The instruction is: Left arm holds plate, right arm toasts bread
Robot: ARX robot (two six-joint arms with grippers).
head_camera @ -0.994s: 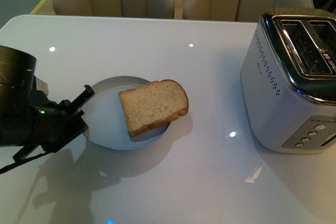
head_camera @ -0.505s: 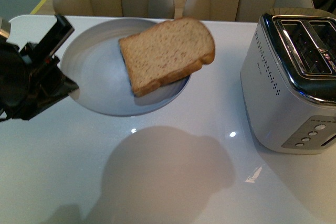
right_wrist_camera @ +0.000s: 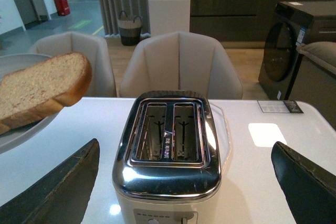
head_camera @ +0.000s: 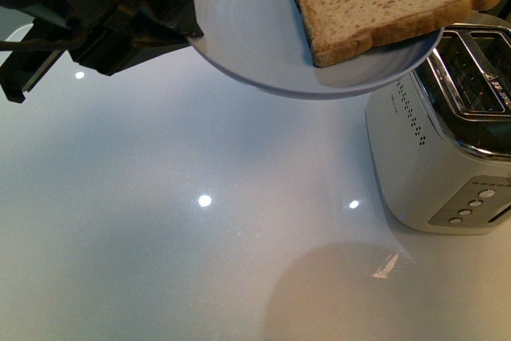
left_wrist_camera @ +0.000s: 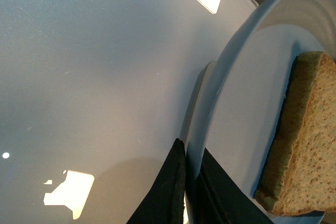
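**Plate and bread held aloft beside the toaster**

The bread [head_camera: 391, 1], a speckled wholemeal slice with a darker crust, lies on the plate [head_camera: 255, 33] and overhangs the rim on the side towards the toaster [head_camera: 431, 149]. The plate is round, shallow, smooth and pale grey-blue. It is in the air, and in the front view its edge overlaps the toaster's top corner.

The left gripper [head_camera: 180, 25], black and angular, is clamped on the rim on the side away from the toaster. The right gripper [right_wrist_camera: 185, 148] faces the toaster's two chrome-edged slots, its jaws wide apart and holding nothing. The silver toaster stands on a glossy white table [head_camera: 160, 237].

Half a second ago the plate was lower and further from the toaster. A second ago it lay on the table.
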